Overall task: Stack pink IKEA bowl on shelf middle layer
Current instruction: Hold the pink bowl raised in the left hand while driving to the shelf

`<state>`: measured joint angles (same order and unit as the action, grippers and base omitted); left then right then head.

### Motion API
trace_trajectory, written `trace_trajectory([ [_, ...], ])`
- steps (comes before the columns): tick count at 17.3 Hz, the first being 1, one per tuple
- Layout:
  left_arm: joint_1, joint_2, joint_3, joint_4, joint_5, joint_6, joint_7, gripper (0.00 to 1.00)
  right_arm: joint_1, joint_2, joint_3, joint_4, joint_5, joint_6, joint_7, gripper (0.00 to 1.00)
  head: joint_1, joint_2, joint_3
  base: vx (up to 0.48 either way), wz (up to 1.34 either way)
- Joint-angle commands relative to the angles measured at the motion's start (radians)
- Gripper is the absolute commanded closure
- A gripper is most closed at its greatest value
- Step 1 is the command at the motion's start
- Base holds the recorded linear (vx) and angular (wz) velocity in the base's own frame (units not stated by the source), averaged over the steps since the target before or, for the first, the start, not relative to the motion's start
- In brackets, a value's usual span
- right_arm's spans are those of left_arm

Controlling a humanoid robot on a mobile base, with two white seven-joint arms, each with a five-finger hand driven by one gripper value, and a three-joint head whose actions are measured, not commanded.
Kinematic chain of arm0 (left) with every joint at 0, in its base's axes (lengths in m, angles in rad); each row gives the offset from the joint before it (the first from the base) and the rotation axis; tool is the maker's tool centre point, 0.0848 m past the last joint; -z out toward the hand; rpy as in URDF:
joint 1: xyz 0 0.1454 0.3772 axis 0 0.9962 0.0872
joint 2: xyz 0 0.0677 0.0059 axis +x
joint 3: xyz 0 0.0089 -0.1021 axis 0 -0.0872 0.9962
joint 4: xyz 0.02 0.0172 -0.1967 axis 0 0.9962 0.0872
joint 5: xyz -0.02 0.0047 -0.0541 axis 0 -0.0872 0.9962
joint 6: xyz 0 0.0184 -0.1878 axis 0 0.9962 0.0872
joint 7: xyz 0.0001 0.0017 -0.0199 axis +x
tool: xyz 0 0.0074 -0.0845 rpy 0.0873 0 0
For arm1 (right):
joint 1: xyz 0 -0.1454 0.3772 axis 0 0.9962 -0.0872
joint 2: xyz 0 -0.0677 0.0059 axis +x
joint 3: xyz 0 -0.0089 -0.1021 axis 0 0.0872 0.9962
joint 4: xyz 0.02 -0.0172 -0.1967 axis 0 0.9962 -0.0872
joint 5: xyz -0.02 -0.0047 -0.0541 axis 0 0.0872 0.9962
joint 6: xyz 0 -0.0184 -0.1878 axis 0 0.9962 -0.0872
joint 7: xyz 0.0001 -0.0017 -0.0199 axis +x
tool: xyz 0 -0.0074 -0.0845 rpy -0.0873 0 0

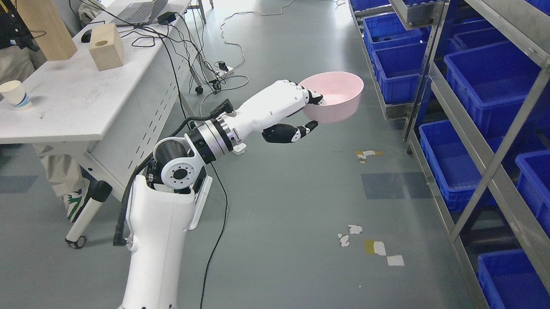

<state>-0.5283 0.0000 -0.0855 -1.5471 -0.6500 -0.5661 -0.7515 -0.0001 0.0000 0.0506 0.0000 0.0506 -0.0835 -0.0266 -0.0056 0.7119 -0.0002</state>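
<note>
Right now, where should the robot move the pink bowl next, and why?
Probably carry it a little further right, toward the shelf. The left hand grips the pink bowl by its near rim, but the bowl hangs over the bare floor, short of the shelf with the blue bins.

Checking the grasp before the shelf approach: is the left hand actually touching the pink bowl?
Touching. The head view shows the left hand with fingers hooked over the pink bowl's near rim, holding it above the floor.
</note>
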Motion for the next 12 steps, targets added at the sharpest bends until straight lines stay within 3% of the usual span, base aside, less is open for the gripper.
trace_trajectory([
  [1, 0.002, 0.017, 0.015, -0.004, 0.004, -0.006, 0.001, 0.97, 0.022, -0.017, 0.0, -0.017, 0.0, 0.001, 0.001, 0.0, 0.0, 0.0, 0.0, 0.368, 0.03],
  [12, -0.004, 0.017, 0.015, -0.002, 0.006, -0.008, 0.011, 0.97, 0.022, -0.017, 0.0, -0.017, 0.0, 0.001, 0.001, 0.0, 0.0, 0.0, 0.0, 0.299, 0.1],
])
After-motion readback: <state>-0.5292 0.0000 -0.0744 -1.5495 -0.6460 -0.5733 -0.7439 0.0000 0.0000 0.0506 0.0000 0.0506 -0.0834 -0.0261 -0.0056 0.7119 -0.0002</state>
